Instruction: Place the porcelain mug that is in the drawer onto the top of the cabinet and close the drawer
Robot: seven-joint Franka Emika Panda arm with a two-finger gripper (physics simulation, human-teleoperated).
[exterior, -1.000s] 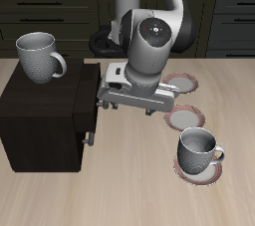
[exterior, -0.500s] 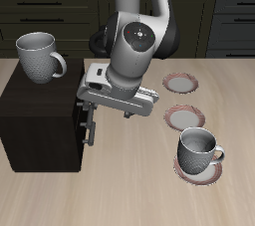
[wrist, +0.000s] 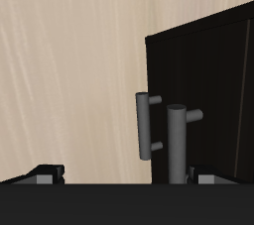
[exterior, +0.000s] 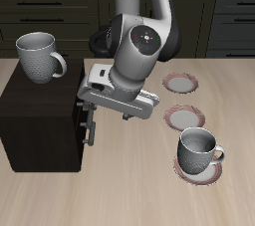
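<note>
The mug [exterior: 39, 57] sits on the cabinet [exterior: 40, 120]. My gripper [exterior: 88, 104] hangs by the drawer [wrist: 203, 105]; finger gap I cannot tell. Its handle [wrist: 144, 124] looks stiff, slick: push flat on the front.

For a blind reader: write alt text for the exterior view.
A porcelain mug stands on top of a dark cabinet, whose drawers look closed. The robot arm's gripper is right at the cabinet's front by the grey handles. A second mug sits on a plate nearby.
</note>
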